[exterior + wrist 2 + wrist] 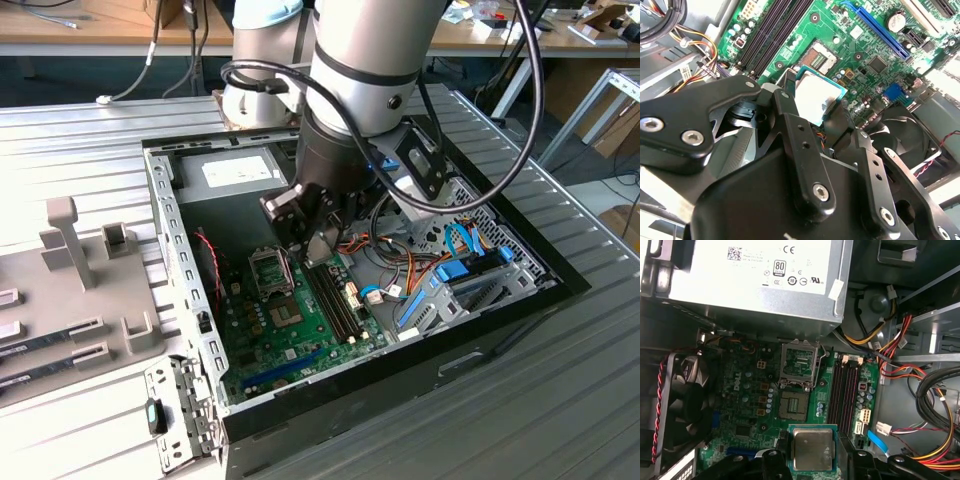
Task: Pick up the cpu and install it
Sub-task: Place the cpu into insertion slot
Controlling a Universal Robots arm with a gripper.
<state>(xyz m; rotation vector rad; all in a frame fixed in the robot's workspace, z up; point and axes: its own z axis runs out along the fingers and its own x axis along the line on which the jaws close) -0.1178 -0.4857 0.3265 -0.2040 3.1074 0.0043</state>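
Grips the cpu (812, 447) in the claw (814, 461) by two opposite edges, silver top up. Hangs above the green motherboard (747, 390), near the open socket (794, 405), not seated. Memory slots (845, 390) beside socket; fan (685, 400) and power supply (755, 275) further out. Open case (165, 230) on ribbed worktop (500, 400).

Open socket (794, 405) between fan (685, 405) and memory slots (845, 392)
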